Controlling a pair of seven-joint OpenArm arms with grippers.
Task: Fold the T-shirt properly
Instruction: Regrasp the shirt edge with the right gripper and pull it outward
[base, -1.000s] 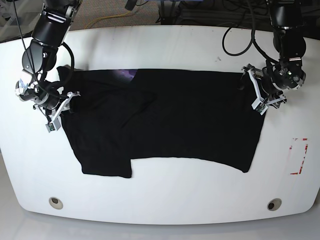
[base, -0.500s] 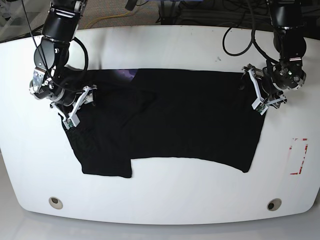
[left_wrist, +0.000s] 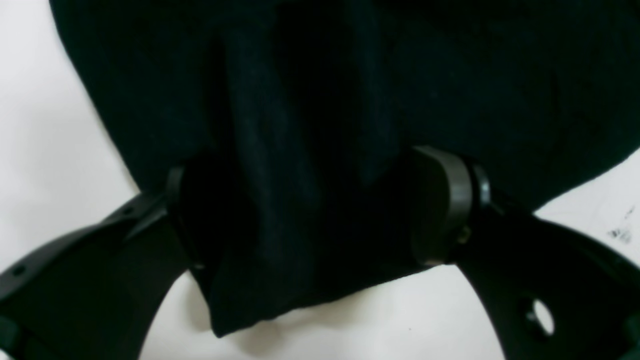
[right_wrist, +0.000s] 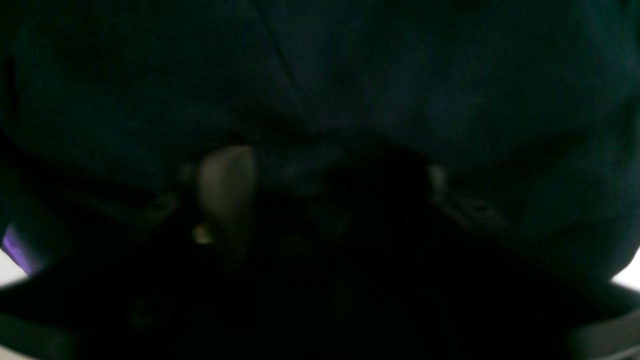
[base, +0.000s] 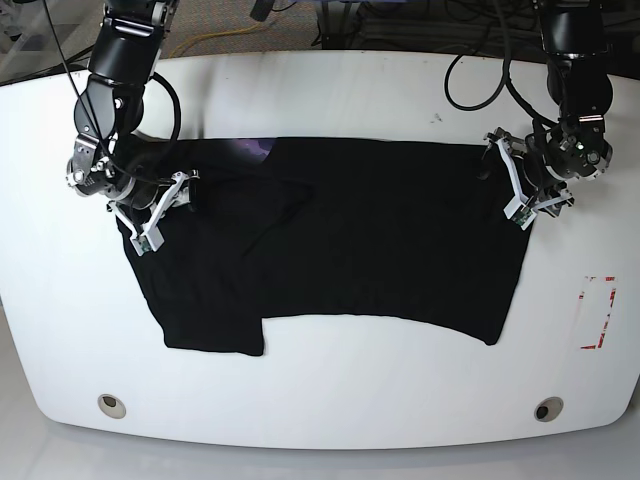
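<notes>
Bare table (base: 330, 385) open along near edge (2 inset discs there); T-shirt (base: 350, 240) blankets middle.

- The right hand (base: 160, 212) has been carried inward from the counter's edge, over the sleeve end of the T-shirt (base: 340, 240), most of that travel falling in the first half second.
- The sleeve edge has been left nearly where it was, so that cloth once lying flat beside the hand is now beneath it.
- Small wrinkles have been raised in the cloth just below the right hand.
</notes>
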